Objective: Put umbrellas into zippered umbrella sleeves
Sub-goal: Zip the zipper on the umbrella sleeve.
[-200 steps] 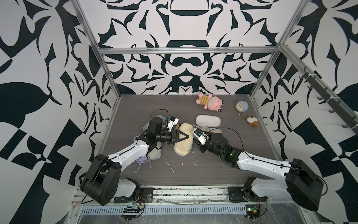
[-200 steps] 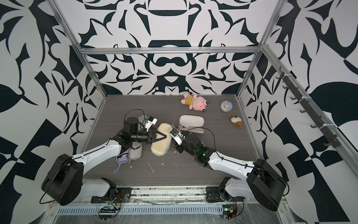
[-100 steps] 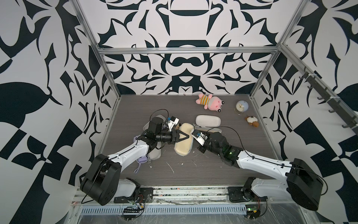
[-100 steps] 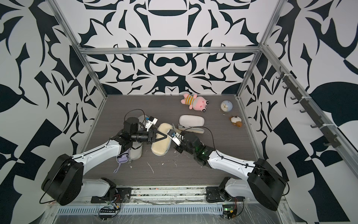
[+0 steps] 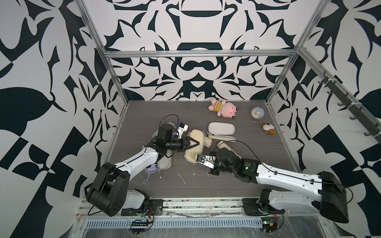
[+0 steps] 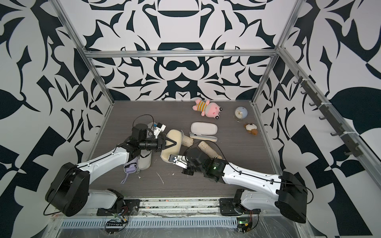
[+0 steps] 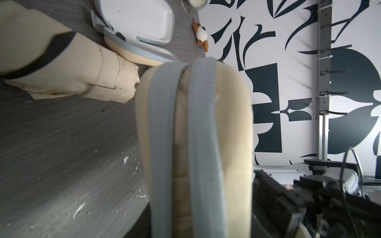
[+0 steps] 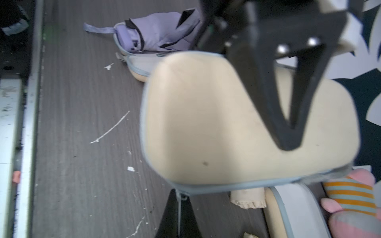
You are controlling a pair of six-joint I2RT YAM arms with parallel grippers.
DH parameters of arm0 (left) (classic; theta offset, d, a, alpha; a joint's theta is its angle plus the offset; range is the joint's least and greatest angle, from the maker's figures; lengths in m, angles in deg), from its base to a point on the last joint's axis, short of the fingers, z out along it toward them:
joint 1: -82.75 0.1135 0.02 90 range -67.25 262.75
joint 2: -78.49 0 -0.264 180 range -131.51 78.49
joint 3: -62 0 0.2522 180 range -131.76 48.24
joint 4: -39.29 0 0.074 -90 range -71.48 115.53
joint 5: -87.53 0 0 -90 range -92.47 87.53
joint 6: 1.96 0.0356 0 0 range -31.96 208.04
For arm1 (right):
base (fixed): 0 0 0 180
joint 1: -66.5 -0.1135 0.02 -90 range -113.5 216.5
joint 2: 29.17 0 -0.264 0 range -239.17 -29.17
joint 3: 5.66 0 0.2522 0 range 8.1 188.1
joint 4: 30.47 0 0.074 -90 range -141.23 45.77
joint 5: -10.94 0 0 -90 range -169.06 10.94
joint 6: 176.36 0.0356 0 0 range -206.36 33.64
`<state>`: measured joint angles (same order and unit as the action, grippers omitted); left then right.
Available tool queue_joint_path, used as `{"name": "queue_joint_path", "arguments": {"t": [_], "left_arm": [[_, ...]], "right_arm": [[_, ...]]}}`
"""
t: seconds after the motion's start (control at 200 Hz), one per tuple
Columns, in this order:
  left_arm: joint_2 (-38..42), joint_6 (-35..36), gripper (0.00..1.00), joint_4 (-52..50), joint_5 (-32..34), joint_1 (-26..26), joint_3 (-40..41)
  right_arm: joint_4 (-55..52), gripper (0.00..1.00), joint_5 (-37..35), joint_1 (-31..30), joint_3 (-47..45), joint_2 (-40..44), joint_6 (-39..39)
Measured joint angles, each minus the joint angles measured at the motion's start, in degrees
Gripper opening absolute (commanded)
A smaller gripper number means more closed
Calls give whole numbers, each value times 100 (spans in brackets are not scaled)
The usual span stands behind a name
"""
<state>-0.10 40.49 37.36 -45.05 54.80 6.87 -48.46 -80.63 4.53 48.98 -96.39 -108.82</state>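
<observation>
Mind, the beige sleeve [image 5: 192,153], mid-table between your arms, looks light and padded, yielding under squeeze, so hold it across its middle. Your left gripper [image 5: 195,142] straddles it there, jaws half-spread against both faces. Your right gripper [image 8: 178,198] is pinched fully closed at its near zip edge, seemingly on the thin zip pull [image 8: 181,194].

Mid-table sleeve [image 5: 190,155], second sleeve [image 5: 221,128] behind it, plush toy [image 5: 223,108] farther back, clock [image 5: 257,113] right of toy
</observation>
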Motion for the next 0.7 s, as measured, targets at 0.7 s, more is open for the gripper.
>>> {"name": "queue_joint_path", "arguments": {"t": [0.7], "left_arm": [[-988,-2065,3,3392,4203,-1032,857]], "right_arm": [[1985,38,-944,-168,48,-1486,4666]]}}
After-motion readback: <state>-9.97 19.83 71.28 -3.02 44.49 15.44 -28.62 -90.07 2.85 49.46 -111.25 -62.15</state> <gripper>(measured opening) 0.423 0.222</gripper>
